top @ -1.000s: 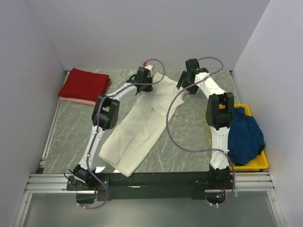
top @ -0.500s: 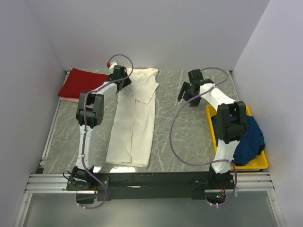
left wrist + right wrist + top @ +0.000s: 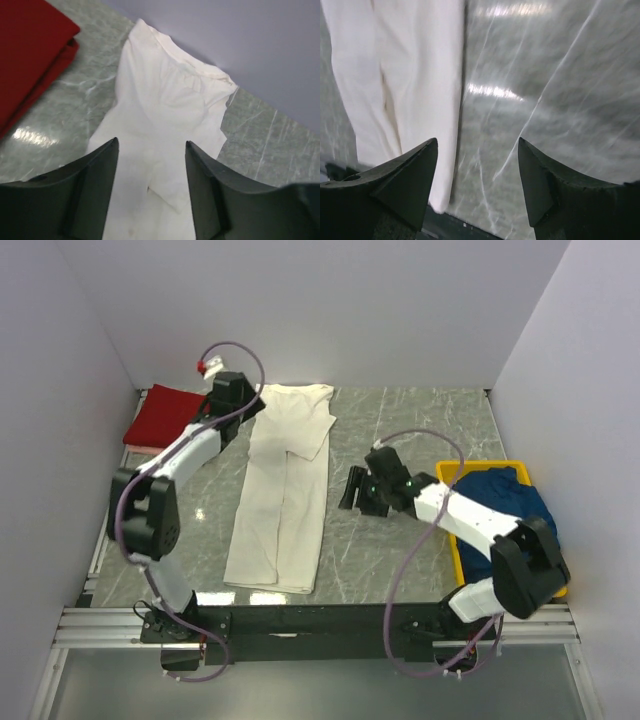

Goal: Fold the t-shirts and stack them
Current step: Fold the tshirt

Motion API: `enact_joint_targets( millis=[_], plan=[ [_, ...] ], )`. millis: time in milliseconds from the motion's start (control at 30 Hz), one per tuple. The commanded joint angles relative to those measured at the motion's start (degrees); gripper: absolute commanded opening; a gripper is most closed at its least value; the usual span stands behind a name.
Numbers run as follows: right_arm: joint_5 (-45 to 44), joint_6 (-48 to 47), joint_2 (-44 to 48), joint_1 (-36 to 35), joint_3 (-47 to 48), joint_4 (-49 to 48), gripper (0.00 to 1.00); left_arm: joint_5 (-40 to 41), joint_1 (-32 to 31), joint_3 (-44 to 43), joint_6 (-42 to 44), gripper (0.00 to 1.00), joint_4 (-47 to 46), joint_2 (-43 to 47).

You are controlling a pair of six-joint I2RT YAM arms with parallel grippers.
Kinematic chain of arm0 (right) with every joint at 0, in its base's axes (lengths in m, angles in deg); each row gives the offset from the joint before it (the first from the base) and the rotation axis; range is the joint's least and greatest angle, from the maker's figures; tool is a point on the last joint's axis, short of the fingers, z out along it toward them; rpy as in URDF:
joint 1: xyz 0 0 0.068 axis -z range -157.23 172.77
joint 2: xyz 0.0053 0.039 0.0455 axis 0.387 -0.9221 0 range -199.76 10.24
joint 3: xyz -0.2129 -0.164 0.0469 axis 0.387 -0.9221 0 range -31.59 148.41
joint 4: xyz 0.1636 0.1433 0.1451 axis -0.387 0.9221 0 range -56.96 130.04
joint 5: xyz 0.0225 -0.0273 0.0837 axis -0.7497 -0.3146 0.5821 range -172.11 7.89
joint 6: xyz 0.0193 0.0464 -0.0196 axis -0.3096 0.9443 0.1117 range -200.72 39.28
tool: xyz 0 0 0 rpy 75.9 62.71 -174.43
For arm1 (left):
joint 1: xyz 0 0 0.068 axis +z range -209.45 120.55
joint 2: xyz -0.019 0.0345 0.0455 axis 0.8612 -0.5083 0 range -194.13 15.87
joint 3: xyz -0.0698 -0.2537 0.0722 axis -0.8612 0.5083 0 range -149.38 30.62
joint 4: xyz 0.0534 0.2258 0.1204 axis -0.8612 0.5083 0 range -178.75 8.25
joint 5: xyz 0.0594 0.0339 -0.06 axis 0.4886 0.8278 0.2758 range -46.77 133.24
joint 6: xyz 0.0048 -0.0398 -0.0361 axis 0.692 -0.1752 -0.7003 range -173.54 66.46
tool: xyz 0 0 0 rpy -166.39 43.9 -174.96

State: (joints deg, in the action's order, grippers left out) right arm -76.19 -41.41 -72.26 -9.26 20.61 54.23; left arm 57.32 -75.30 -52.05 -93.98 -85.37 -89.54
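White walls [image 3: 300, 310] close in a grey marbled bench [image 3: 410, 430]. On it the cream t-shirt [image 3: 285, 490] lies folded lengthwise into a long strip, its collar end towards the far wall and its hem near the front rail. The left end effector [image 3: 151, 145] hovers above the collar end with its jaws spread and nothing between them. The right end effector [image 3: 477, 142] hangs just beside the strip's right edge, also spread and empty.

The cross fold looks like the step to come, and it could slip in two ways. A pinch that takes only the top layer would let the lengthwise fold fall open. The sleeve flap sticking out on the right near the collar could also drag askew if only one corner is lifted.

The dark red t-shirt [image 3: 165, 412] sits folded at the far left corner. The left forearm passes right over its near corner, so a low sweep might nudge that stack. The navy t-shirt [image 3: 510, 510] waits crumpled in the yellow bin [image 3: 480, 464] at the right edge, partly under the right arm. That arm's purple cable [image 3: 389, 605] loops low over the bench and may snag cloth carried across
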Motion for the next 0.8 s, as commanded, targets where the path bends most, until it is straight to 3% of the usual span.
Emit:
enact_joint_targets(
  millis=[0,200,367,533,767],
  plan=[
    [1.1,4.3,5.8,-5.0,-5.4,-5.3,0.72,6.0,0.4,12.5,-6.1,0.59,3.8,8.6],
    [-1.1,11.2,8.2,-18.0,-12.4,-8.7,0.71,7.8,-0.1,40.7,-16.4,0.55,0.9,32.6],
    [-4.0,17.1,7.7,-25.8,-15.0,-12.2,0.70,8.0,-0.8,53.4,-19.4,0.54,2.6,48.4],
    [-5.6,21.0,3.9,-31.2,-14.2,-13.8,0.69,7.2,-1.3,57.4,-20.1,0.54,4.1,56.3],
    [-7.3,22.6,-2.0,-34.1,-11.5,-13.2,0.62,6.6,-1.8,57.6,-19.0,0.53,5.1,57.2]
  ],
)
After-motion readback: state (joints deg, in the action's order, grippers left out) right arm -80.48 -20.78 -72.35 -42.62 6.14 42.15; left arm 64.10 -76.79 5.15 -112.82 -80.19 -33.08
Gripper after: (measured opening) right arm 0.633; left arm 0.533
